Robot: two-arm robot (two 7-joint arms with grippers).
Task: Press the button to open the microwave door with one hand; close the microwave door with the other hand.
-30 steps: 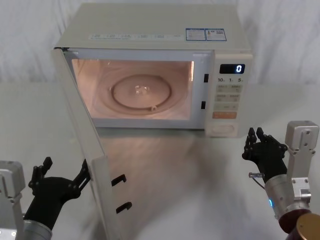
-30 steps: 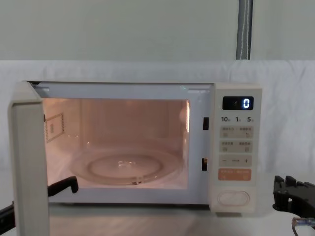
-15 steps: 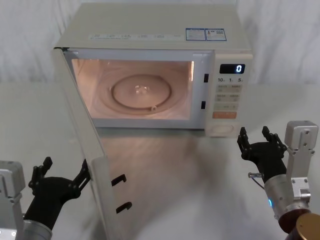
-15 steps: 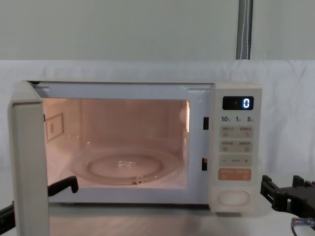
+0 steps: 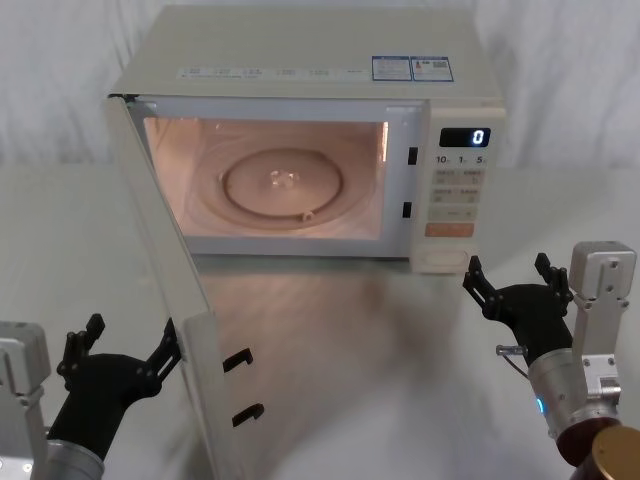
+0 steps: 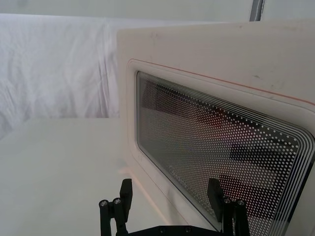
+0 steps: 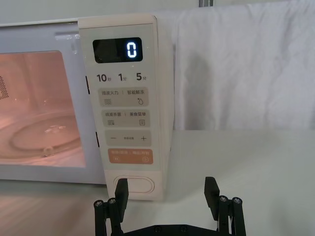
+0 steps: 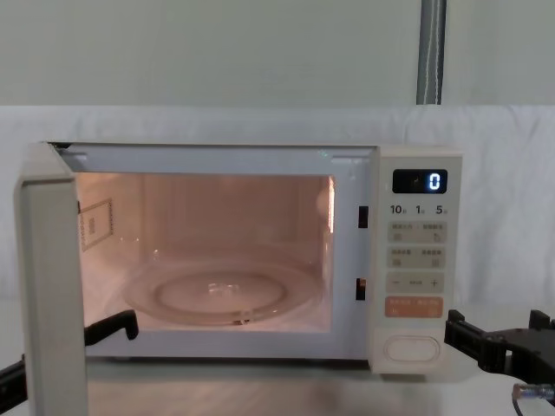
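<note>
The cream microwave door (image 5: 160, 260) stands wide open, swung out toward my left side; its dotted dark window (image 6: 221, 147) is in the left wrist view. My left gripper (image 5: 130, 340) is open just outside the door's outer face, with one finger (image 5: 172, 338) close against the door's free edge. The wide oval button (image 5: 447, 261) sits at the bottom of the control panel. My right gripper (image 5: 507, 268) is open, low in front of the panel and slightly right of the button (image 7: 134, 186), not touching it. The gripper (image 7: 166, 191) holds nothing.
The lit cavity holds a glass turntable (image 5: 283, 185). An orange key (image 7: 131, 157) lies just above the button, and the display (image 7: 118, 49) reads 0. The microwave (image 8: 260, 156) stands on a white-covered table (image 5: 400, 380) with a white drape behind.
My right gripper's fingers have spread from shut to wide open. The left gripper and the door have not moved.
</note>
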